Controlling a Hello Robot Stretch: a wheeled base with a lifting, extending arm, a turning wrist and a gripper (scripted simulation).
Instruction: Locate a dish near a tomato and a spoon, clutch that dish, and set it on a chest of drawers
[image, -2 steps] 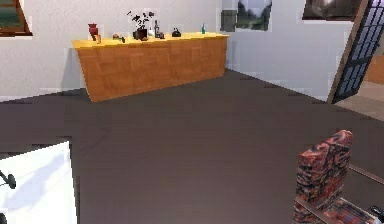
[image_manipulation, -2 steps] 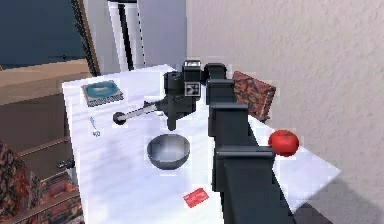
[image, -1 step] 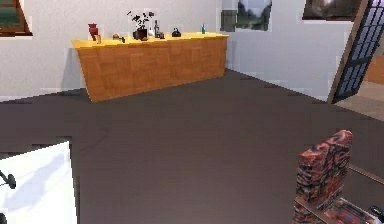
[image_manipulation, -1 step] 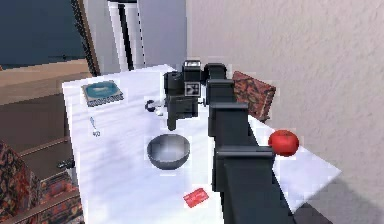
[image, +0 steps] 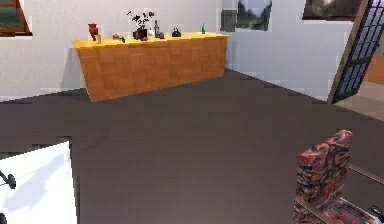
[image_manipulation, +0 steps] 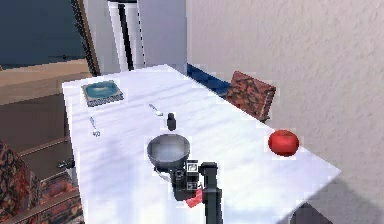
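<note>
Looking out sideways, the bowl sits mid-worktop, well in from every edge. The tool is down by it, and honestly I can't tell its grip or whether it's got hold of anything. The tomato is close to the worktop's edge on that view's right, with a chair tucked against the far side. Ahead it's wide bare floor up to a long cabinet on the wall, and another chair low on the forward view's right.
</note>
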